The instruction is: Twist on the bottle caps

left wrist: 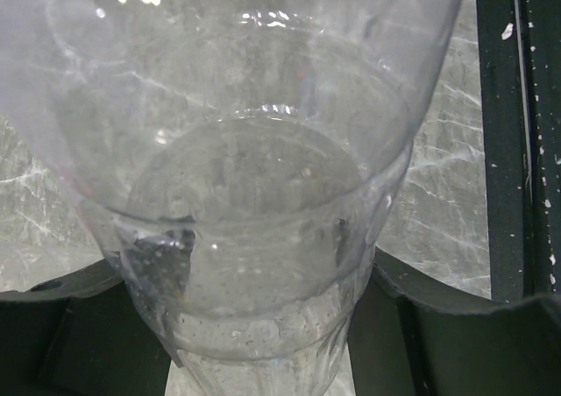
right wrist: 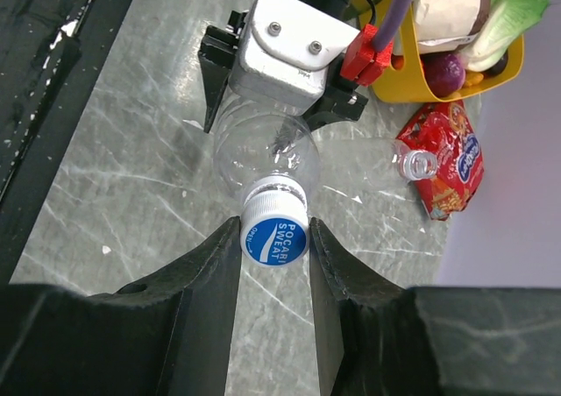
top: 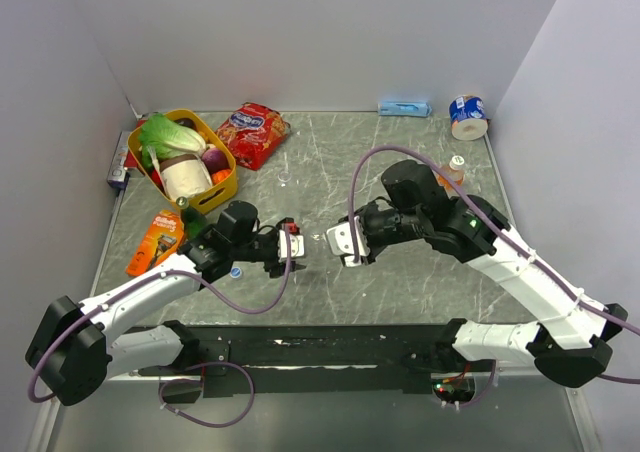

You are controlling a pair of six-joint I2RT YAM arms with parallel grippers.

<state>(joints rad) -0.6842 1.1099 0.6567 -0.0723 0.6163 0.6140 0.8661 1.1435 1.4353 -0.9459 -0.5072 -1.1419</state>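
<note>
**Cap Held at Bottle Neck, Both Arms Engaged**

The clear bottle point(right wrist: 263, 151) hangs steeply tilted above the table point(top: 400, 282), between the two arms near the table's middle.

- Left gripper point(left wrist: 254, 273): closed on the bottle's lower body, one dark finger point(left wrist: 79, 326) on each side of the wall.
- Right gripper point(right wrist: 274, 238): narrowed to cap width, its fingers point(right wrist: 215, 269) pinching the blue cap point(right wrist: 274, 241) from both sides.
- The blue cap sits on the bottle's neck, with its printed face towards the right wrist camera.

Other task items:

- A second blue cap point(top: 235, 271) lies on the table beside the left arm.
- A second clear bottle point(right wrist: 412, 162) lies uncapped just beside the red bag point(right wrist: 443, 164).
- The orange bottle point(top: 450, 175) stands at the right, behind the right arm, with a pale cap point(top: 457, 160) on top.
</note>
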